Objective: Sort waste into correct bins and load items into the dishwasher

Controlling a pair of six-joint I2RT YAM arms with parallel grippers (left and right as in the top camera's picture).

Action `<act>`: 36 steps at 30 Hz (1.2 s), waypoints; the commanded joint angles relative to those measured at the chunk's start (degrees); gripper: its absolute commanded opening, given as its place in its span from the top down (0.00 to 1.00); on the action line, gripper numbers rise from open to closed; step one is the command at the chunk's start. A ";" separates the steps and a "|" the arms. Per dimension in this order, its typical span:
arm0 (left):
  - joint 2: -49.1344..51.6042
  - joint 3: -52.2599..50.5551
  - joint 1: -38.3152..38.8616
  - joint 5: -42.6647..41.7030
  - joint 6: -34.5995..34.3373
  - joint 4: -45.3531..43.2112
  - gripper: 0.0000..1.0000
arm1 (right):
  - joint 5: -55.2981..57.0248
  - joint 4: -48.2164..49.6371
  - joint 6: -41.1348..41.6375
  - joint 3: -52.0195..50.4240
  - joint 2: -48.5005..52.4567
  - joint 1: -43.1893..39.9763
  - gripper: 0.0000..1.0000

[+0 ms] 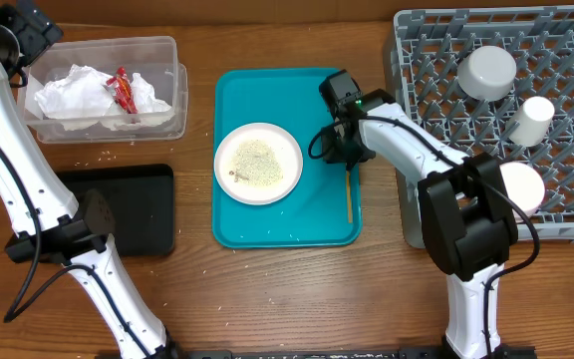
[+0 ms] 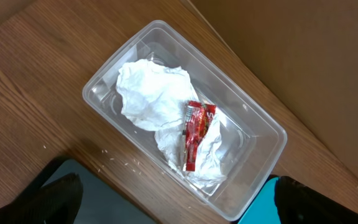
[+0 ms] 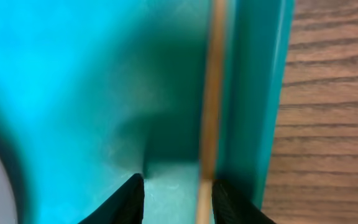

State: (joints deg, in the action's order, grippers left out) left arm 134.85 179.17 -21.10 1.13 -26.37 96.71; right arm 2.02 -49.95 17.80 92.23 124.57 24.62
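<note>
A large white plate (image 1: 258, 163) covered with rice grains sits on the teal tray (image 1: 287, 229). A wooden chopstick (image 1: 349, 194) lies along the tray's right rim. My right gripper (image 1: 345, 150) is low over it and open; in the right wrist view the chopstick (image 3: 211, 93) runs between the fingers (image 3: 179, 202), close to the right one. The clear tub (image 1: 162, 55) holds white napkins (image 2: 148, 93) and a red wrapper (image 2: 194, 134). My left gripper (image 2: 179, 211) hangs open and empty above the tub. The black tray (image 1: 128, 204) stands in front of the tub.
The grey dish rack (image 1: 436, 60) at the right holds an upturned bowl (image 1: 486, 72), a white cup (image 1: 534, 118) and a small white dish (image 1: 524, 184). Loose rice grains (image 1: 98, 155) lie on the table between tub and black tray.
</note>
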 commanded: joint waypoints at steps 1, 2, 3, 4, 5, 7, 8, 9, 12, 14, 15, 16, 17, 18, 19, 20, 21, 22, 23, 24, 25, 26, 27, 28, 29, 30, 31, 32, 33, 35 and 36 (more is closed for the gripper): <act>-0.17 0.11 -0.22 0.39 1.29 0.09 0.00 | 2.25 0.39 0.22 -1.86 -0.04 -0.15 0.62; -0.17 0.11 -0.22 0.37 1.29 0.09 0.00 | 2.47 0.44 0.02 -1.86 -0.04 -0.15 0.62; -0.17 0.11 -0.22 0.39 1.29 0.09 0.00 | 2.45 0.46 0.02 -1.86 -0.04 -0.15 0.62; -0.17 0.11 -0.22 0.39 1.29 0.09 0.00 | 2.38 0.44 0.02 -1.86 -0.04 -0.15 0.62; -0.17 0.11 -0.22 0.39 1.29 0.09 0.00 | 2.36 0.39 0.02 -1.86 -0.04 -0.15 0.62; -0.17 0.11 -0.22 0.39 1.29 0.09 0.00 | 2.19 0.26 0.04 -1.86 -0.04 -0.13 0.67; -0.17 0.11 -0.22 0.39 1.29 0.09 0.00 | 2.19 0.22 0.04 -1.86 -0.04 -0.13 0.73; -0.17 0.11 -0.22 0.39 1.29 0.09 0.00 | 2.19 0.22 0.04 -1.86 -0.04 -0.13 0.81; -0.17 0.11 -0.22 0.39 1.29 0.09 0.00 | 2.08 0.44 0.37 -1.73 -0.04 -0.13 0.91; -0.17 0.11 -0.22 0.37 1.29 0.09 0.00 | 0.79 0.09 0.50 -0.70 -0.07 -0.15 0.96; -0.17 0.11 -0.22 0.39 1.29 0.09 0.00 | -0.13 -0.44 0.74 0.28 -0.07 -0.15 0.96; -0.17 0.11 -0.22 0.39 1.29 0.09 0.00 | -0.72 -1.20 1.49 1.55 -0.13 -0.33 0.96; -0.17 0.11 -0.22 0.39 1.29 0.09 0.00 | -0.90 -2.45 2.60 3.28 -0.31 -0.57 0.96; -0.17 0.11 -0.22 0.39 1.29 0.09 0.00 | -0.85 -3.85 3.32 5.07 -0.52 -0.81 0.96; -0.17 0.11 -0.22 0.39 1.29 0.09 0.00 | -0.87 -5.33 3.30 7.06 -0.81 -1.09 0.96; -0.17 0.11 -0.22 0.39 1.29 0.09 0.00 | -0.83 -7.02 3.26 9.27 -1.14 -1.42 0.96; -0.17 0.11 -0.22 0.37 1.29 0.09 0.00 | -0.79 -8.66 3.15 11.65 -1.53 -1.81 0.96; -0.17 0.11 -0.22 0.39 1.29 0.09 0.00 | -0.79 -10.21 2.01 14.14 -1.97 -2.27 0.96; -0.17 0.11 -0.22 0.37 1.29 0.09 0.00 | -0.79 -11.67 -0.31 16.74 -2.45 -2.73 0.96; -0.17 0.11 -0.22 0.39 1.29 0.09 0.00 | -0.55 -13.07 -3.28 19.34 -2.93 -3.23 0.96; -0.17 0.11 -0.22 0.39 1.29 0.09 0.00 | 0.20 -14.60 -6.54 22.29 -3.54 -3.93 0.96; -0.17 0.11 -0.22 0.39 1.29 0.09 0.00 | 1.51 -15.74 -8.59 24.59 -4.02 -4.61 0.96; -0.17 0.11 -0.22 0.39 1.29 0.09 0.00 | 3.45 -16.76 -9.92 26.69 -4.46 -5.40 0.96; -0.17 0.11 -0.22 0.37 1.29 0.09 0.00 | 5.49 -17.66 -10.78 28.52 -4.74 -6.29 0.96; -0.17 0.11 -0.22 0.39 1.29 0.09 0.00 | 7.56 -18.51 -10.84 30.12 -4.92 -7.32 0.96; -0.17 0.11 -0.22 0.39 1.29 0.09 0.00 | 9.01 -19.32 -10.86 31.32 -5.03 -8.46 0.96; -0.17 0.11 -0.22 0.39 1.29 0.09 0.00 | 9.62 -19.96 -11.39 32.09 -5.03 -9.66 0.96; -0.17 0.11 -0.22 0.39 1.29 0.09 0.00 | 9.51 -20.31 -12.41 32.39 -5.03 -10.97 0.96; -0.17 0.11 -0.22 0.39 1.29 0.09 0.00 | 9.44 -20.48 -13.07 32.35 -5.03 -12.33 0.96; -0.17 0.11 -0.22 0.39 1.29 0.09 0.00 | 7.65 -20.65 -15.06 32.09 -4.98 -15.32 0.96; -0.17 0.11 -0.22 0.39 1.29 0.09 0.00 | 6.01 -20.65 -16.57 31.85 -4.98 -16.76 0.96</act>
State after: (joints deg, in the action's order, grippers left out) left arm 134.85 179.17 -21.10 1.13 -26.37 96.71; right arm 8.49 -70.22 6.26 123.81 120.16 11.53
